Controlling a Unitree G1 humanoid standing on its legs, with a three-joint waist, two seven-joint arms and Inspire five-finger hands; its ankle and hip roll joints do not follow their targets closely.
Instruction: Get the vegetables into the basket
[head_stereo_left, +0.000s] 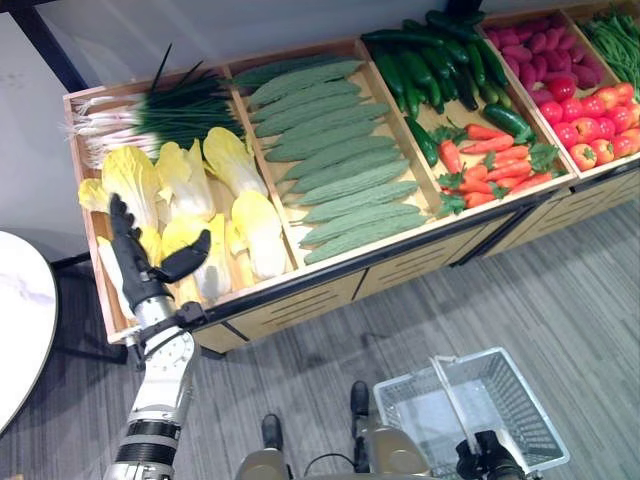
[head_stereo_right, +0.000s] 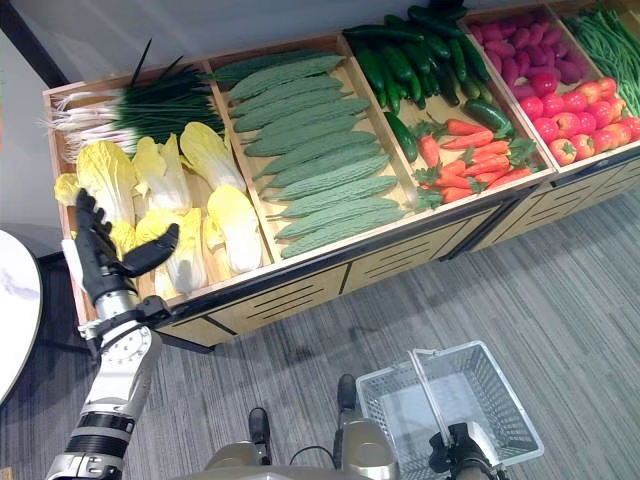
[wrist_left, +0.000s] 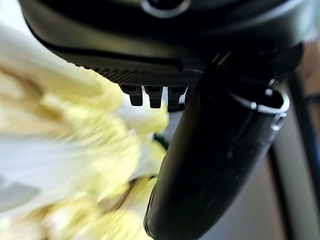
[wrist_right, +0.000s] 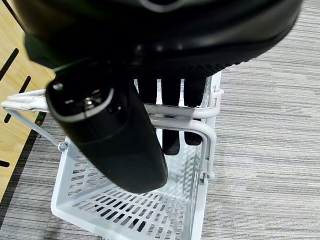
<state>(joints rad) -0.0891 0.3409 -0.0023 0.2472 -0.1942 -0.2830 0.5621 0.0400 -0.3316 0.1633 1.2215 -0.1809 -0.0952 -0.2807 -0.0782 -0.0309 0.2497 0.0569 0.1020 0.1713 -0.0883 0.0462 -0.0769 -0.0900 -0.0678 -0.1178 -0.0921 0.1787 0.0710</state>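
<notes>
A humanoid robot stands before a wooden produce stand (head_stereo_left: 330, 268), its left hand (head_stereo_left: 138, 262) raised over the bin of pale yellow cabbages (head_stereo_left: 205, 205) at the stand's left end, fingers straight and thumb spread wide, holding nothing. The hand looks poised to pick its first vegetable; whether it already touches a leaf cannot be told. The next move would call for lowering the open hand onto one cabbage head, closing round its bulk, and carrying it clear of the stand's front rail to the basket (head_stereo_left: 500, 395).

That white plastic basket hangs on the floor side of the stand, near the robot's right, and looks empty. The right hand (wrist_right: 172, 120) has its fingers hooked under the basket's handle (wrist_right: 187, 125), bearing it.

The cabbages are leafy and loose, yellow at the frills and white at the ribs, lying heaped against one another, so a grip on leaves alone may slip. Beside them in the stand lie spring onions (head_stereo_left: 150, 115), then ridged green gourds (head_stereo_left: 335, 160), cucumbers (head_stereo_left: 430, 70), carrots (head_stereo_left: 490, 160) and apples (head_stereo_left: 595, 125).
</notes>
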